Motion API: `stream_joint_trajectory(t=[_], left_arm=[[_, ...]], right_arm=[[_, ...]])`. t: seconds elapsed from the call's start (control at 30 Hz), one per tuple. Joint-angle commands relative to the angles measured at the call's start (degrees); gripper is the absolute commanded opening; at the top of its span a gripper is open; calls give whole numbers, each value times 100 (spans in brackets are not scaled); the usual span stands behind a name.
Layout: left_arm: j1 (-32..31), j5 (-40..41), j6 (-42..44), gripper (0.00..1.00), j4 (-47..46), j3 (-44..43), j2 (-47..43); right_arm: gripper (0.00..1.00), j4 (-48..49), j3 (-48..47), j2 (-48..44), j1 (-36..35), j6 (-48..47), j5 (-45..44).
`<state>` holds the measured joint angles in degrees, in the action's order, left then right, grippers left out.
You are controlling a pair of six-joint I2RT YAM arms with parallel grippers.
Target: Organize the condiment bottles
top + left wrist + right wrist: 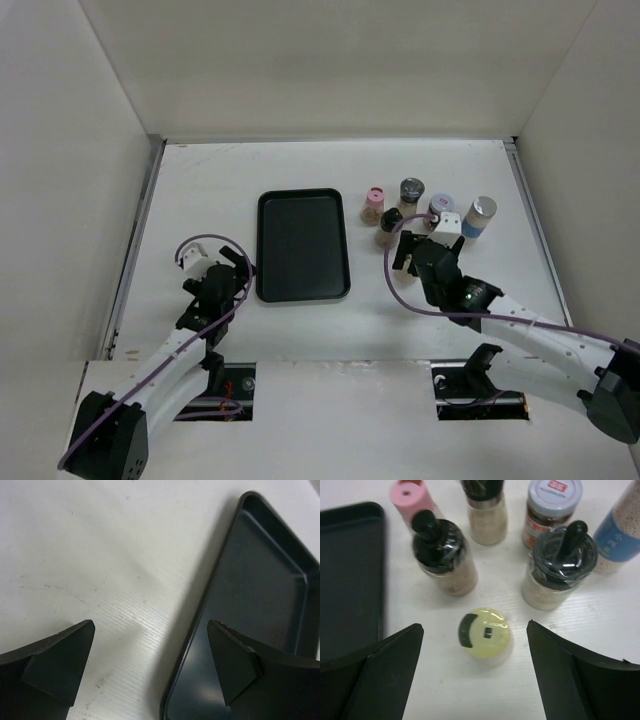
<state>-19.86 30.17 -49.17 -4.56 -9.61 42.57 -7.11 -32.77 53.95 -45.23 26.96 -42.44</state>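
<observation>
Black fingers of the right gripper (pixel 475 625) fill the bottom corners of its wrist view, spread wide with nothing clamped. They stand either side of a yellow-capped jar (pixel 485 634) without touching it.

On the white table (pixel 200 190) the flat black tray (pixel 302 245) lies lengthwise away from the arms and holds no bottles. The left gripper (pixel 151 623) hangs over the tray's near left edge, fingers apart and holding nothing.

All the condiment bottles (pixel 420 210) stand in a cluster to the right of the tray. Among them are a blue-labelled bottle (pixel 622 535), a grey-topped jar (pixel 560 565), a black-topped jar (pixel 442 555), a silver-capped jar (pixel 552 505) and a pink-capped bottle (pixel 410 495). All of these stand upright.

The yellow-capped jar is the nearest of them. It too is upright, its long axis vertical and its cap facing the wrist camera, with the cap's dark tab towards the tray side.

This looks like the pick of the first bottle. The next move calls for lowering around the jar's body and closing squarely on it. The left finger must stay off the black-topped jar just beyond it before the jar is carried left to the tray.
</observation>
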Motion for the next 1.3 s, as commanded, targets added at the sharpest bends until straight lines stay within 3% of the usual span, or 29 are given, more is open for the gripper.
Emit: stream_joint_trajectory(t=[0.0,0.13,0.47,0.63,0.7,0.87,1.07,1.27], left_arm=[[-13,-55,-286,100,-572,73,260],[-136,-99,-313,100,-854,143,322],[-383,24,-374,100,-1003,231,349],[-374,24,-383,100,-1073,249,410],[-357,-11,-383,100,-1091,257,428],[-330,6,-427,100,-1161,266,498],[-251,-73,-480,100,-1205,284,481],[-163,-126,-462,100,-1170,336,393]], right_arm=[[92,-361,-361,229,265,301,156],[91,-370,-370,466,493,468,411],[69,-27,-554,1161,792,389,895],[45,-114,-704,1232,766,389,834],[38,-202,-826,1048,627,363,667],[37,-291,-1476,871,-94,205,701],[37,754,-2880,2695,-411,-357,1500],[36,896,-5516,5288,-447,-964,1949]])
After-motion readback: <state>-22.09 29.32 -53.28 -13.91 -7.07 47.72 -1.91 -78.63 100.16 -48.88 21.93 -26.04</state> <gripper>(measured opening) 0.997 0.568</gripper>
